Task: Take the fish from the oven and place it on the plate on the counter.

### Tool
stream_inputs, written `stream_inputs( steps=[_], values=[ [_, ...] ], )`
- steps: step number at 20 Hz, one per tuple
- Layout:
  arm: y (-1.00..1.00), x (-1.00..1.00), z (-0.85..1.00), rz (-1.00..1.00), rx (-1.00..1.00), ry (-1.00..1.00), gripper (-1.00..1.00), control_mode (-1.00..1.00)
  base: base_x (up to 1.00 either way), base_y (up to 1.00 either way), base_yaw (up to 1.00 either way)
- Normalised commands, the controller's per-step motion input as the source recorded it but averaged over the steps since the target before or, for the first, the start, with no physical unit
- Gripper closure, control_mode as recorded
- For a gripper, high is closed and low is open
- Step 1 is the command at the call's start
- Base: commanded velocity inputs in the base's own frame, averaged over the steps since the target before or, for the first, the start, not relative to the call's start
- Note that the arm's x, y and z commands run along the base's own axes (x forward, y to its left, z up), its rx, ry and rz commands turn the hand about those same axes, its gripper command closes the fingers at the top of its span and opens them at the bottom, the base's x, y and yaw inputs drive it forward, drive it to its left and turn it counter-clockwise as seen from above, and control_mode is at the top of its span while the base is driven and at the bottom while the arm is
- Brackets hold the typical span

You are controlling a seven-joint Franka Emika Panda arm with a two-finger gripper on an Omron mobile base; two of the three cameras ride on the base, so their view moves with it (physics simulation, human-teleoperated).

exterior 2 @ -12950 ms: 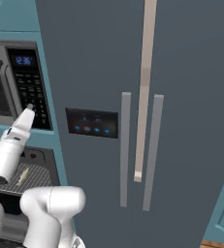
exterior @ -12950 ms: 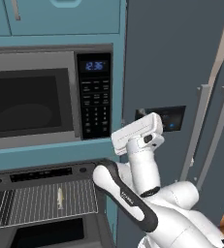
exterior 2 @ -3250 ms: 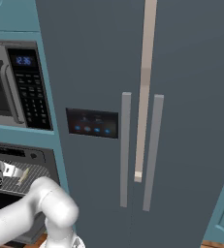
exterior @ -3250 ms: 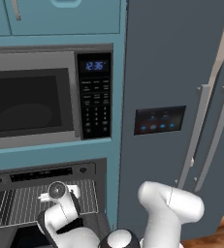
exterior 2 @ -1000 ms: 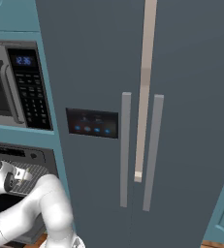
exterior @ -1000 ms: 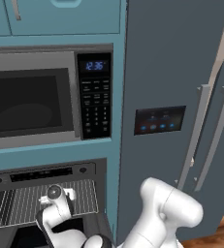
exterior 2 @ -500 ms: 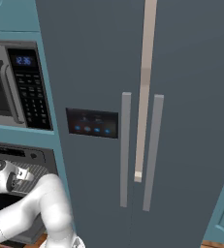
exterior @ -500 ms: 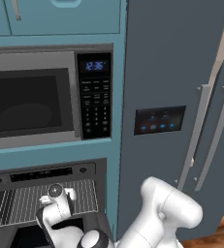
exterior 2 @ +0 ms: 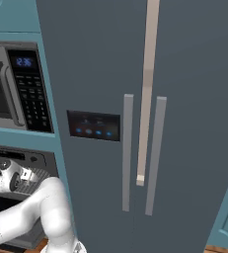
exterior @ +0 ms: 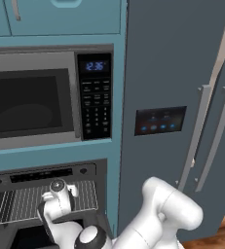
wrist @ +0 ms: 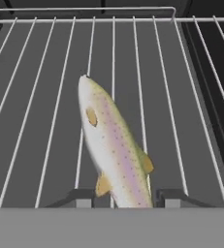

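The fish (wrist: 111,145) is pale silver with a pink stripe and tan fins. It lies on the wire rack (wrist: 45,97) of the open oven (exterior: 36,175), head pointing to the back. My gripper (wrist: 128,198) is open, low over the rack, with one dark fingertip (wrist: 82,197) on each side of the fish's tail half; neither touches it. In the left base view my hand (exterior: 58,194) reaches into the oven cavity over the rack (exterior: 16,204), hiding the fish. From the right, the hand (exterior 2: 12,179) sits at the oven mouth. The plate and the counter are out of view.
A microwave (exterior: 31,102) with a keypad and blue clock is directly above the oven. To the right stands a tall grey fridge (exterior: 172,97) with bar handles. The rack's raised back rail (wrist: 84,8) and the dark oven wall (wrist: 210,82) bound the hand.
Over the last second the hand has edged a little deeper and higher into the oven over the rack. Several seconds back the arm was raised in front of the microwave.
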Motion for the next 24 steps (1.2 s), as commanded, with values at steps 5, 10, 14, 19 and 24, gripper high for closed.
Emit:
stream_inputs(
  steps=[5, 10, 14, 19, 24],
  values=[
    [0.0, 0.0, -0.43, 0.0, 0.0, 0.0, 1.0, -1.0, 0.0, 0.0, 0.0],
    [0.0, -0.42, -0.12, 0.0, 0.0, -0.07, 1.0, -1.0, 0.0, 0.0, 0.0],
    [0.0, -0.51, -0.17, 0.0, 0.0, -0.04, 1.0, -1.0, 0.0, 0.0, 0.0],
    [0.0, -0.47, -0.11, 0.0, 0.0, -0.04, 1.0, -1.0, 0.0, 0.0, 0.0],
    [0.0, -0.41, 0.0, 0.0, 0.0, -0.1, 1.0, -1.0, 0.0, 0.0, 0.0]
  ],
)
